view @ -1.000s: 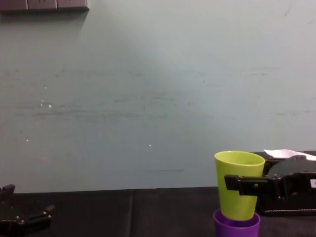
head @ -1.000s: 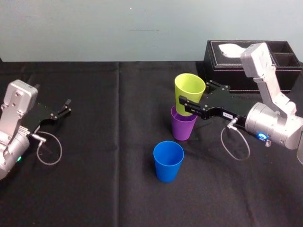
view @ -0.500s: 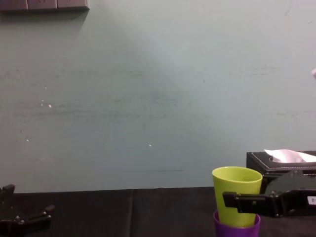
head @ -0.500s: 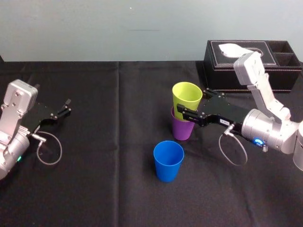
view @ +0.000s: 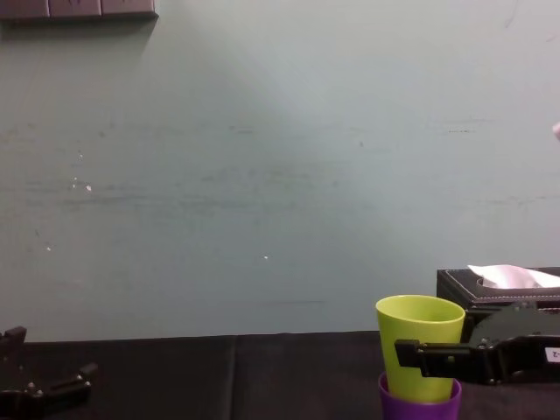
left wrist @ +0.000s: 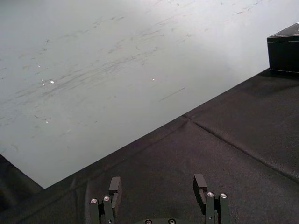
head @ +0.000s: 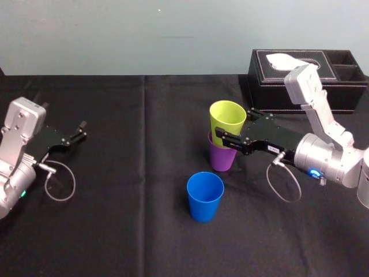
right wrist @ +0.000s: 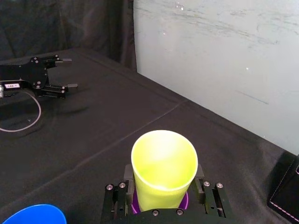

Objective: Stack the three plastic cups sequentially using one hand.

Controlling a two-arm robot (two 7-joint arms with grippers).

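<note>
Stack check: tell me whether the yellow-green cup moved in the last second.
Yes. The yellow-green cup sank deeper into the purple cup; in chest view its rim now sits below the tissue box's top.

1. yellow-green cup (head: 228,118): plain yellow-green.
2. purple cup (head: 222,157): plain purple.
3. blue cup (head: 204,196): plain blue.
4. tablecloth (head: 115,202): solid black.
5. tissue box (head: 271,86): black, pale stitched edging; tissue (head: 282,59) white.
6. wall (head: 115,34): pale teal, faintly scuffed.
</note>
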